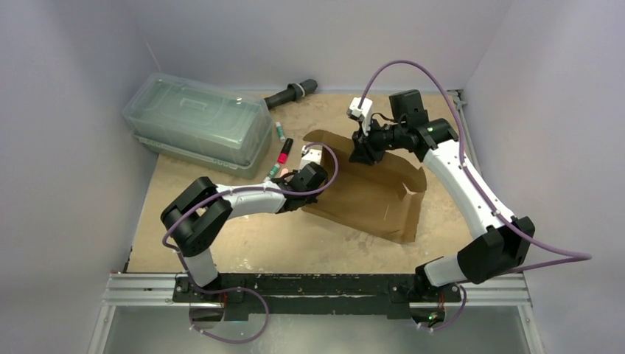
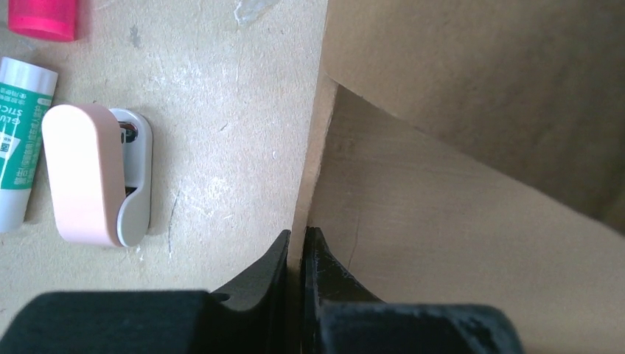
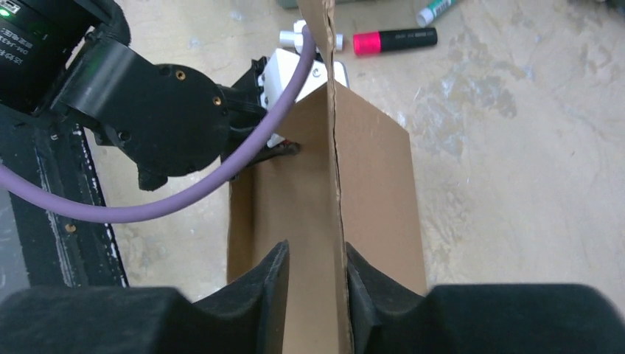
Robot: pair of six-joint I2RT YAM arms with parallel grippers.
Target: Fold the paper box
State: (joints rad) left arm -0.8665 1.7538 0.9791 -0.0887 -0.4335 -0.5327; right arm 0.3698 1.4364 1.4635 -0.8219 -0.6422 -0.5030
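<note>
The paper box (image 1: 368, 198) is a brown cardboard sheet, partly folded, lying mid-table with a back wall standing up. My left gripper (image 1: 313, 178) is at its left edge. In the left wrist view the left gripper (image 2: 296, 247) is shut on the box's thin edge (image 2: 313, 169). My right gripper (image 1: 365, 150) is over the upright back wall. In the right wrist view the right gripper (image 3: 317, 254) is open and straddles the wall's top edge (image 3: 335, 169). The right finger touches the cardboard and the left finger stands apart from it.
A clear greenish lidded container (image 1: 195, 122) stands at the back left. A black handled tool (image 1: 291, 94) lies behind it. A glue stick (image 1: 280, 131), a pink marker (image 1: 284, 150) and a pink-and-grey dispenser (image 2: 96, 177) lie just left of the box.
</note>
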